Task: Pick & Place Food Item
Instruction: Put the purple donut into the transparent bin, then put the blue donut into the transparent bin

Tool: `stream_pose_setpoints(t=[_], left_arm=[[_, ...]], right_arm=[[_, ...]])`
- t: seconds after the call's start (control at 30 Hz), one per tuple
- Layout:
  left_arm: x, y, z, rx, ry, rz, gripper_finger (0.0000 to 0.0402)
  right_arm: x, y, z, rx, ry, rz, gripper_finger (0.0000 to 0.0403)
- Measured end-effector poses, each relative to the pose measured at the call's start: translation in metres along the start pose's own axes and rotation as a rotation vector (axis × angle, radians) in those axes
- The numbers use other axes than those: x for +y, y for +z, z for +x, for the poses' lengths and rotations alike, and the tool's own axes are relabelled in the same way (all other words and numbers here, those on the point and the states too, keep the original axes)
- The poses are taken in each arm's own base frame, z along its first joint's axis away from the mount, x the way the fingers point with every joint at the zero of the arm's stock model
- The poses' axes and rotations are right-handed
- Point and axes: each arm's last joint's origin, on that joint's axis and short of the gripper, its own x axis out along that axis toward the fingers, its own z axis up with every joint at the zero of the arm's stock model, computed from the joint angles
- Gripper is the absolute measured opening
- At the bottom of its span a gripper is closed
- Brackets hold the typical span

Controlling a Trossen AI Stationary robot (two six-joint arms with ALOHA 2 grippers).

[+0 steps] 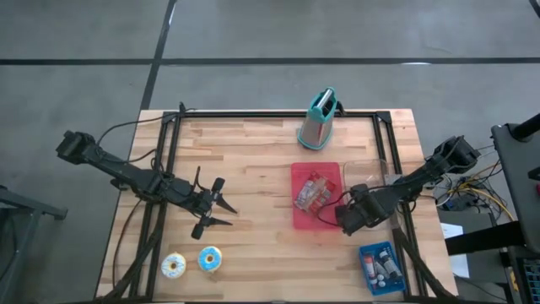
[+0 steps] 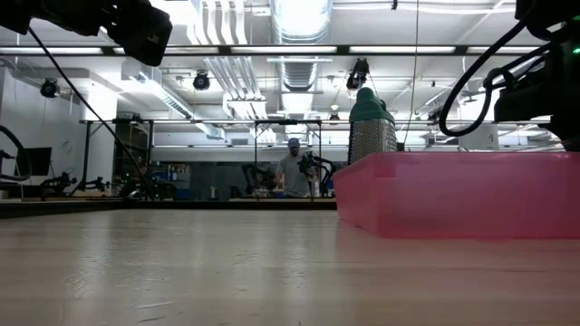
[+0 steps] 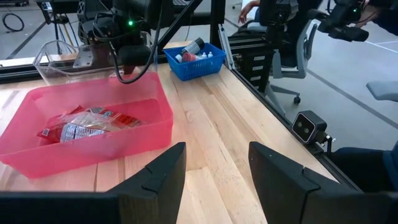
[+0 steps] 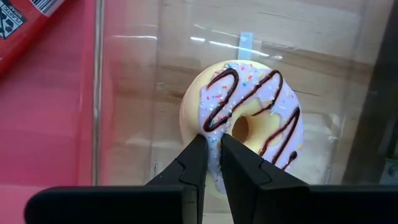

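Right gripper (image 4: 211, 163) pinching a frosted donut (image 4: 249, 121) over the clear container (image 4: 155, 93), red bin (image 1: 314, 196) holding packets (image 1: 310, 192), left gripper (image 1: 221, 205) spread apart mid-left, 2 donuts (image 1: 191, 262) lower left.

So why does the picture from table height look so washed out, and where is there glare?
Low view: the ceiling lights shine straight into the lens, and the near wooden table is soft. Right wrist view: white streaks of glare cross the clear container around the donut.

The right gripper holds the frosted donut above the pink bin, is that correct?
Not quite. The right gripper holds the frosted donut above the clear container, beside the pink bin. The right wrist view shows this.
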Motion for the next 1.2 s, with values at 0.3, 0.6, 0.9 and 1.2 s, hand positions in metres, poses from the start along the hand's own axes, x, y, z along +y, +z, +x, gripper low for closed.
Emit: stream_pose_setpoints(t=[0.3,0.6,0.9,1.2], left_arm=[[0.0,0.0,0.0,0.0,0.0,0.0,0.0181],[0.0,0.0,0.0,0.0,0.0,0.0,0.0181],[0.0,0.0,0.0,0.0,0.0,0.0,0.0181],[0.0,0.0,0.0,0.0,0.0,0.0,0.0181]], right_arm=[[0.0,0.0,0.0,-0.008,0.001,0.0,0.0099],[0.0,0.0,0.0,-0.007,0.001,-0.004,0.0148],[0.0,0.002,-0.013,0.003,0.003,-0.025,0.0137],[-0.002,0.007,-0.046,0.04,0.098,-0.014,0.0112]])
